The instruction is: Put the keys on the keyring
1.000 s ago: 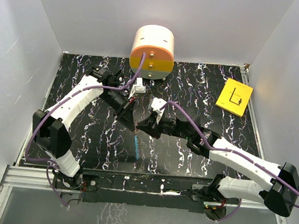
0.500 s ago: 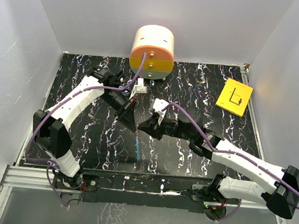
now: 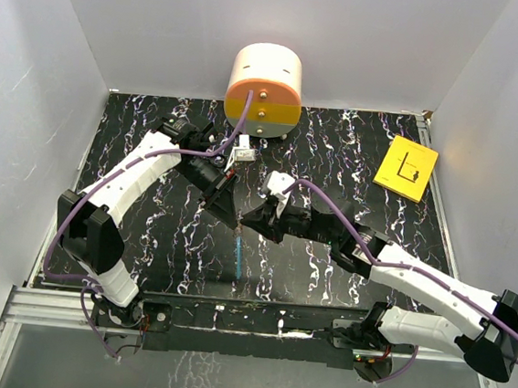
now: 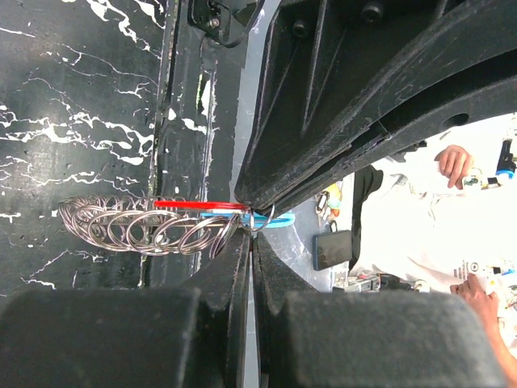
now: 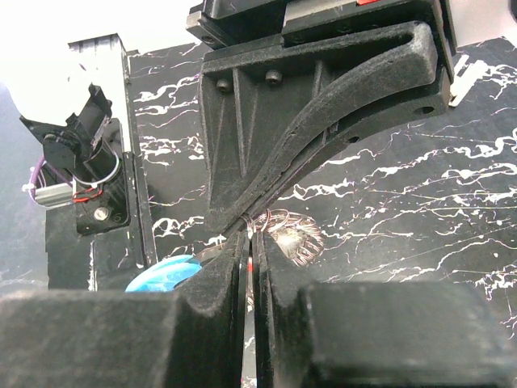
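The left pincer [image 4: 250, 246] clenches the keyring [image 4: 145, 228], the right pincer [image 5: 249, 250] the key [image 4: 202, 205] — a tug apart could slip it free.

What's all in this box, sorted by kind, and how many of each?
White robot arms: 2, left arm and right arm
Blue-and-white coiled oval keyring: 1
Tiny red oblong key: 1
Yellow square card: 1
Cream-and-orange round drum: 1
Total: 6
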`<state>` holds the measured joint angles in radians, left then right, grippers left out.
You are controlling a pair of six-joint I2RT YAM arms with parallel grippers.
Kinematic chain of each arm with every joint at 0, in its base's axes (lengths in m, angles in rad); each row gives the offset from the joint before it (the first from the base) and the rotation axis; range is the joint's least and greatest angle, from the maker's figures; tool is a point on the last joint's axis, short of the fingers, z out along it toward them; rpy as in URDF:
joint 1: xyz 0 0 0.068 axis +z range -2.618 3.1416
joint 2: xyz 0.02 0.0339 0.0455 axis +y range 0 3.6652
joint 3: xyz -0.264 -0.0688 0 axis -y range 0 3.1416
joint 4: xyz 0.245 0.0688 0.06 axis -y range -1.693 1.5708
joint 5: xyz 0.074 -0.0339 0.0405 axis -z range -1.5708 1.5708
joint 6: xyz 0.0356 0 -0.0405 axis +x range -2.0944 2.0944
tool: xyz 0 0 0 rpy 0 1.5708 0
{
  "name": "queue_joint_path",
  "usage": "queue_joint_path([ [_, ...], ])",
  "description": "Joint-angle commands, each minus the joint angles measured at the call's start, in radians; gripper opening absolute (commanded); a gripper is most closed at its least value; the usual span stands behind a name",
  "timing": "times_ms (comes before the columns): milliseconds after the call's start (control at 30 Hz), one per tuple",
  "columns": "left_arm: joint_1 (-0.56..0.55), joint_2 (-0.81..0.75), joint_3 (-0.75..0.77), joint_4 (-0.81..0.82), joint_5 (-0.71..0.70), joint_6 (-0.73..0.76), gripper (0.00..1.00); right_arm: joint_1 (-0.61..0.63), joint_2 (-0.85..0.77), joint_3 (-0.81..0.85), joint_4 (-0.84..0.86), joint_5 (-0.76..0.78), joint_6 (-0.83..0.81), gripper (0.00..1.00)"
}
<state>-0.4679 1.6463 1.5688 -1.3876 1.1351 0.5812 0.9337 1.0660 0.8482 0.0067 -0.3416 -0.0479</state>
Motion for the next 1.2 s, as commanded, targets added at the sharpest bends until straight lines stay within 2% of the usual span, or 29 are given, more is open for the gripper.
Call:
queue_joint_path([
  [0, 0.008, -0.037, 0.030, -0.030, 0.040, 0.023, 0.00, 0.000, -0.051, -0.003, -0.007, 0.013, -0.010, 0.08],
  [667, 0.009, -0.022, 0.040, -0.030, 0.076, 0.038, 0.00, 0.000, -0.084, -0.038, -0.045, -0.011, 0.025, 0.08],
  [1167, 0.009, -0.011, 0.024, -0.029, 0.087, 0.058, 0.00, 0.000, -0.083, -0.018, -0.007, 0.019, 0.056, 0.08],
])
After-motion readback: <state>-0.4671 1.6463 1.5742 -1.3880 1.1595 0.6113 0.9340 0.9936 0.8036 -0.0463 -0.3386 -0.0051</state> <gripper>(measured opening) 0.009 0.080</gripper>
